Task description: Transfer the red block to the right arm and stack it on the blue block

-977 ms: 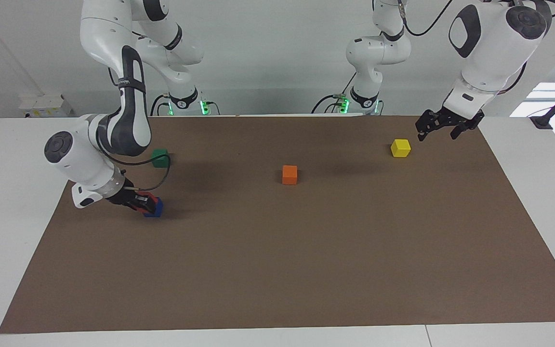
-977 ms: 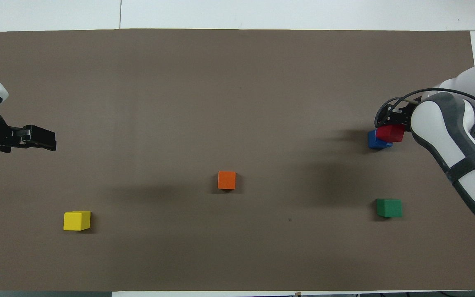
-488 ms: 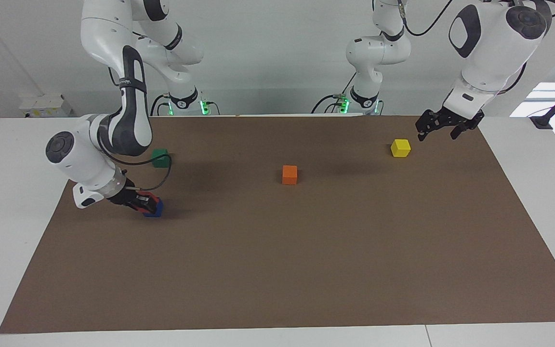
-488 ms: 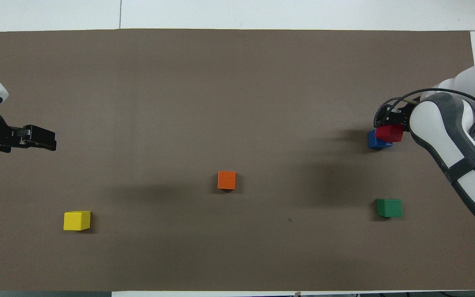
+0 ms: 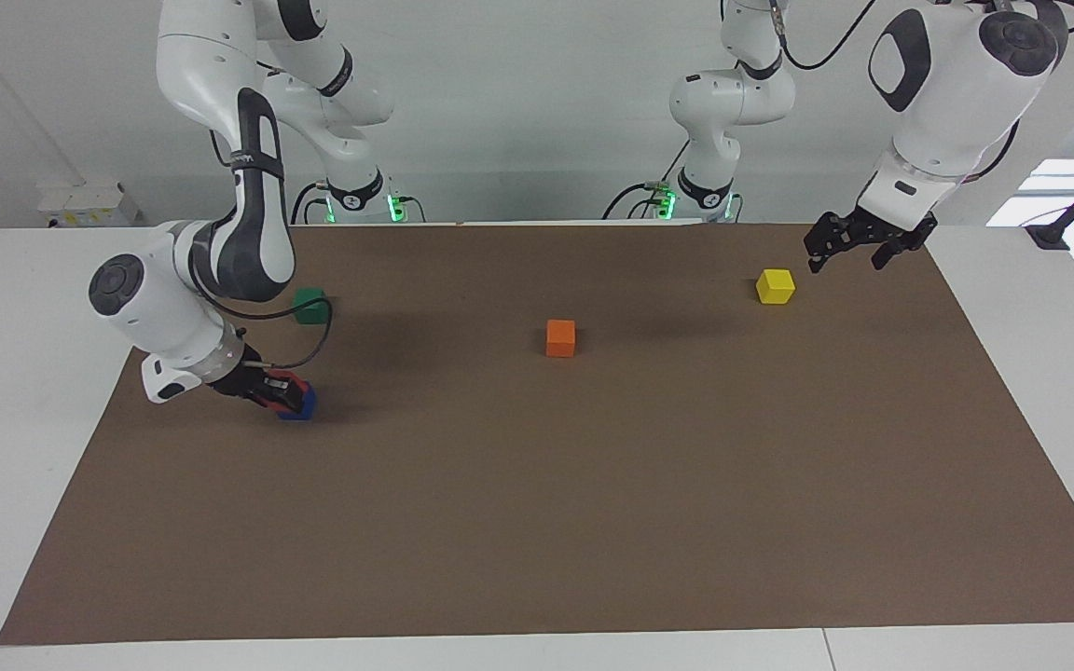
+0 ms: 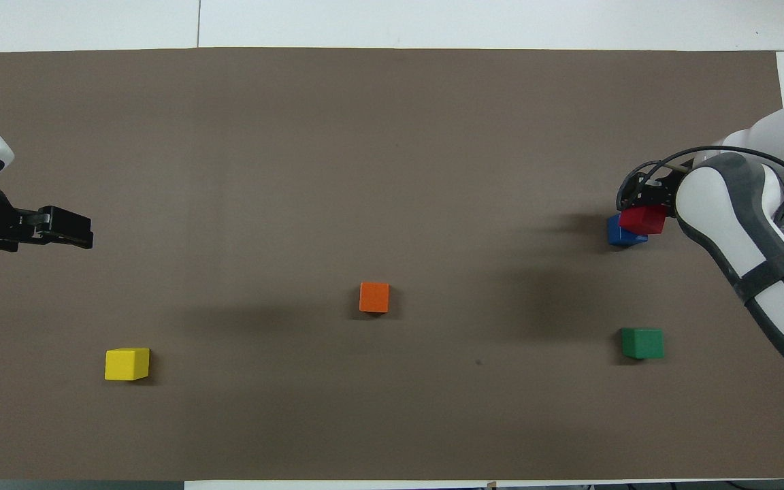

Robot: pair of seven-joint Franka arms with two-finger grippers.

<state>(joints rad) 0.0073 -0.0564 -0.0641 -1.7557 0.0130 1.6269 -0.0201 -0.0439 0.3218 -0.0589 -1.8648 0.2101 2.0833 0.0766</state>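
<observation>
Over the blue block [image 5: 304, 406] I hold the red block [image 5: 287, 384] pinched in the right gripper [image 5: 281, 393], arm bent low; left gripper [image 5: 843, 253] waits raised, jaws spread; no writing legible.

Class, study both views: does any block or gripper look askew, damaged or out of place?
Nothing is damaged or spilled. One oddity: the red block, held in the right gripper, sits off-centre over the blue block rather than squarely above it. The orange block, yellow block and green block rest flat. The left gripper waits open.
</observation>
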